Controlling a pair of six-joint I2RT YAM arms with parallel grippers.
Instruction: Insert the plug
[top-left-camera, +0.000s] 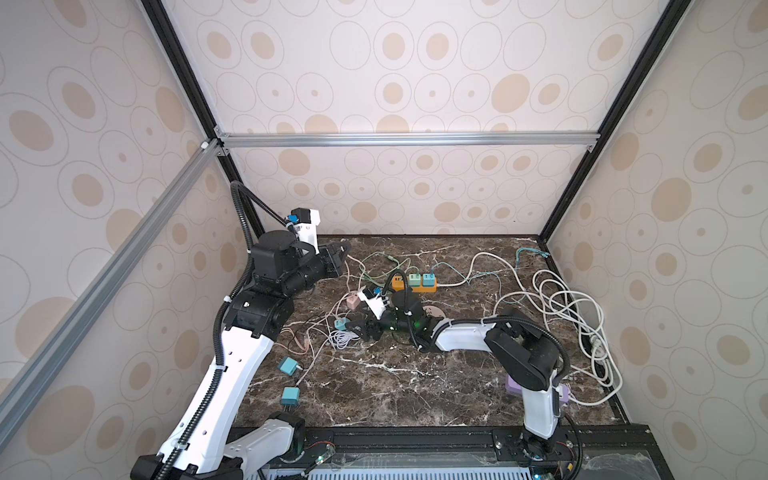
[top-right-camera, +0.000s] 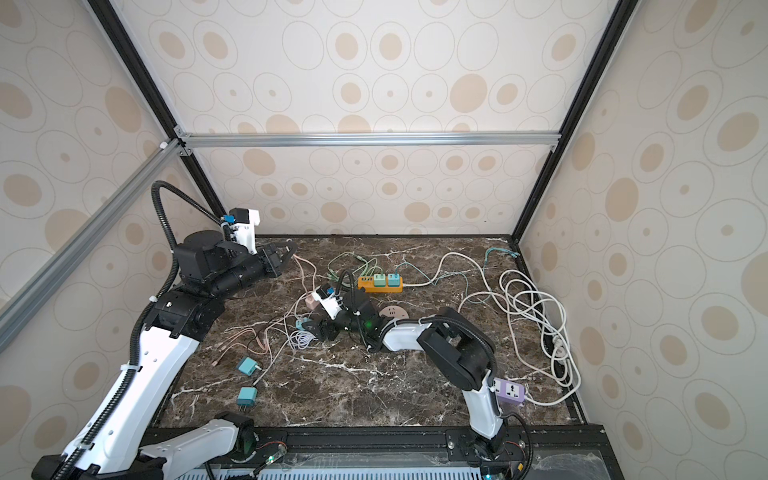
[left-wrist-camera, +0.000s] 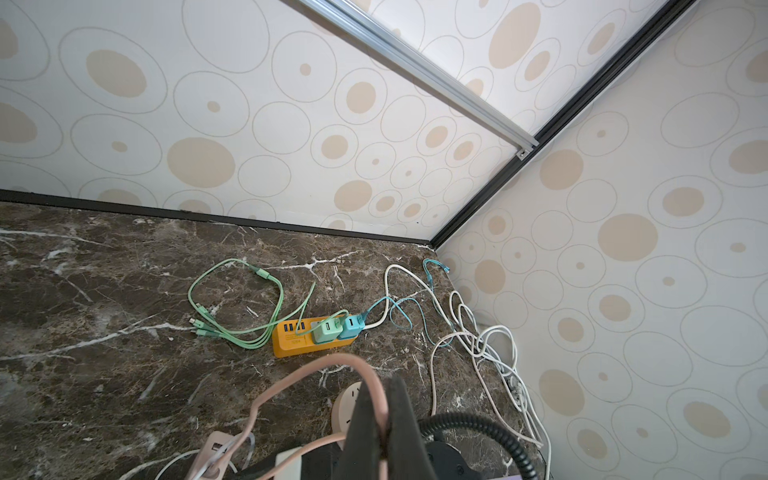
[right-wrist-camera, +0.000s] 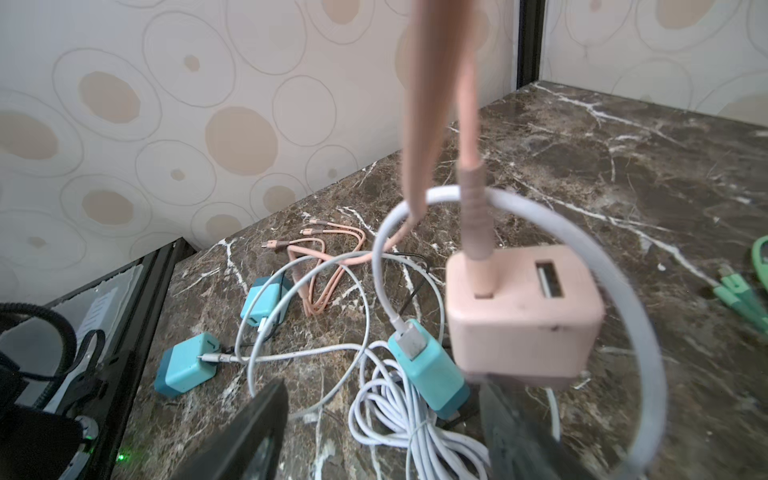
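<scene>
— So, which step am I on?

— Pick-up, I'd judge. Your right tool (right-wrist-camera: 382, 386) stands wide apart over the surface (top-left-camera: 415, 395) with nothing gripped. A teal adapter (right-wrist-camera: 432, 374) lies on the table beyond its jaws, and the pink charger (right-wrist-camera: 523, 316), the plug I take it, hangs just beside one finger.

— And the left?

— Your left tool (left-wrist-camera: 380, 415) is pinched tight on the pink cable (left-wrist-camera: 291, 378) that runs into that charger (dangling, not resting).

— Next?

— Close on the charger's flat sides, not the teal one, then carry it to the orange power strip (left-wrist-camera: 299, 343) farther back.

— Which view helps?

— The right wrist view shows the charger's free port. The left wrist view shows the strip's ports clearly, and a round socket (left-wrist-camera: 345, 409), half hidden by your arm in both top views.
</scene>
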